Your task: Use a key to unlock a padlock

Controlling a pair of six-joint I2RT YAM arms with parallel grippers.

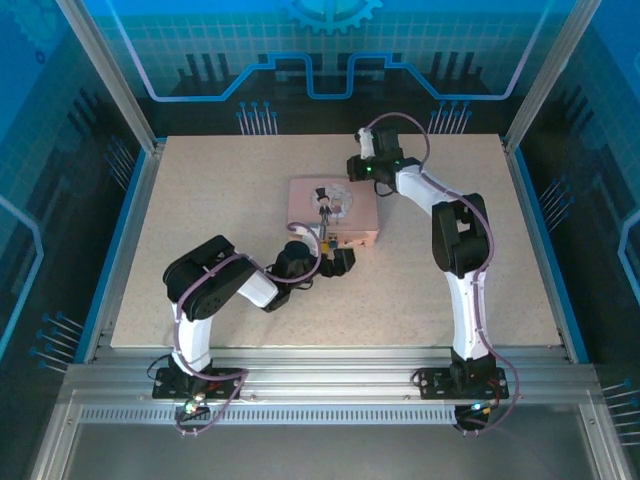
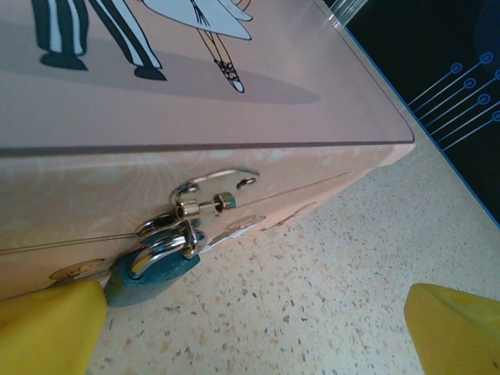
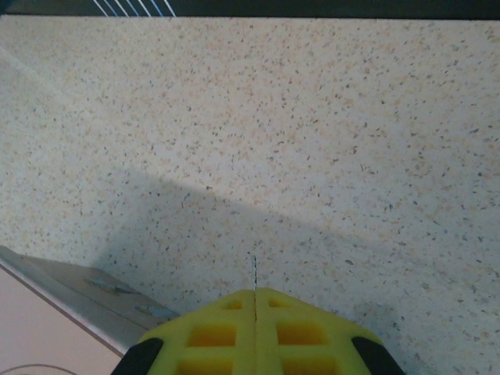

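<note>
Left end effector [image 2: 258, 332] hovers wide at the padlock [image 2: 152, 275]; right end effector [image 3: 255, 301] pinches the key [image 3: 253, 273]. Best to steady the padlock before inserting.

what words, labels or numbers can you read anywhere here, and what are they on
None legible.
On the pink tin, the lid carries only a cartoon drawing, no words.
Small marks on its front wall beside the padlock are too blurred to read.
The blue backdrop shows a gear and circuit lines only.
The key, seen edge-on, shows none.
</note>
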